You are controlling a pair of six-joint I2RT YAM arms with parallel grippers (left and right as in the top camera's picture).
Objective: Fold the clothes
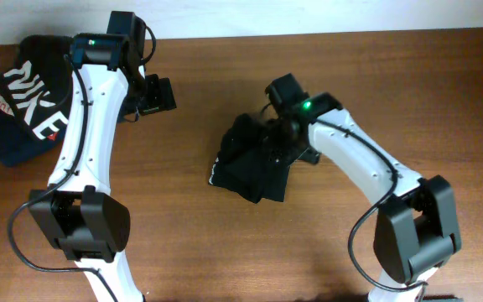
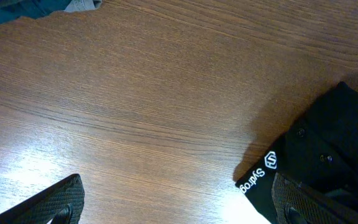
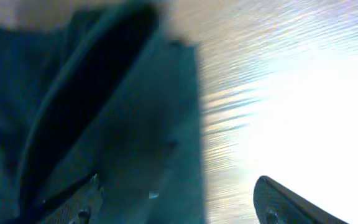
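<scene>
- The shirt (image 1: 248, 166) lies in a dark, bunched heap near the middle of the table (image 1: 225, 252), partly gathered and not yet a neat fold.
- The heap's longer side seems to run away from the robot toward its base, tilted a little; the overhead view is too dark to show its edges or sleeves clearly.
- The right gripper (image 1: 288, 138) hangs directly over the shirt's far right part, so it is much the nearer arm.
- In the right wrist view (blurred, and washed out on the table side) the right gripper (image 3: 176, 202) is spread wide. One finger sits against the cloth and the other over bare wood, so it is at the shirt's edge and grips nothing.
- The left gripper (image 1: 153, 94) is well apart from the shirt, which lies to its right and nearer the robot.
- In the left wrist view the left gripper (image 2: 179, 205) is wide and empty over bare wood. The shirt (image 2: 337, 140) and its white print (image 2: 258, 173) show just beside the right-hand finger.
- The NIKE garment (image 1: 25, 105) lies at the table's far left, apart from all this.
- Judgement: the next fold turns on the right gripper closing on the edge beneath it, while the left must travel right to reach the opposite side.
</scene>
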